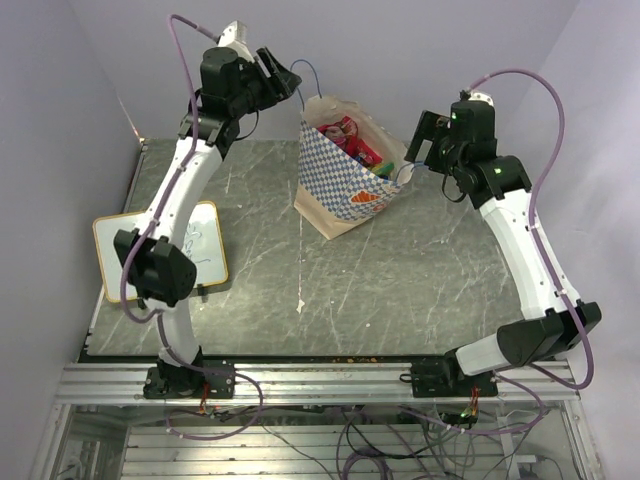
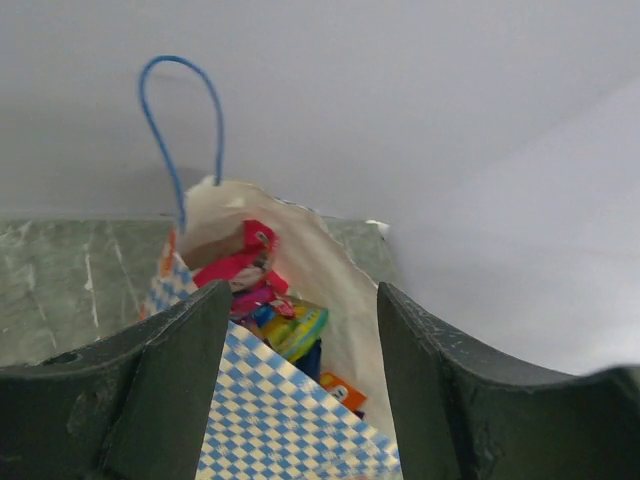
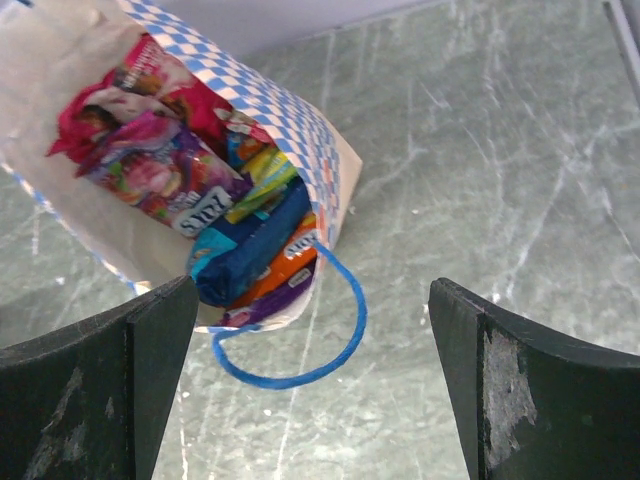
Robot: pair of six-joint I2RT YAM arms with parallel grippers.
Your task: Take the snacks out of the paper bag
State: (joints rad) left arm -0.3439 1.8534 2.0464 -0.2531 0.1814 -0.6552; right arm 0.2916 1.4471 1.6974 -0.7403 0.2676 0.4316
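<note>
The paper bag [image 1: 340, 195] stands open at the back middle of the table, its blue-checkered side facing me. Several snacks [image 1: 350, 140] fill it: red and pink packets on top, with green, blue, orange and purple ones below [image 3: 250, 255]. My left gripper [image 1: 285, 85] is open and empty, above and left of the bag's mouth. In the left wrist view the gripper [image 2: 300, 390] frames the checkered wall [image 2: 270, 420] and the packets [image 2: 260, 285]. My right gripper [image 1: 420, 145] is open and empty at the bag's right rim. In the right wrist view the gripper [image 3: 315, 370] straddles a blue cord handle [image 3: 355, 320].
A white framed writing board [image 1: 160, 250] lies at the table's left edge, under the left arm. The other blue handle [image 2: 180, 130] stands up at the bag's far rim. White walls close in behind and on both sides. The table top [image 1: 400, 290] is grey-green marbled.
</note>
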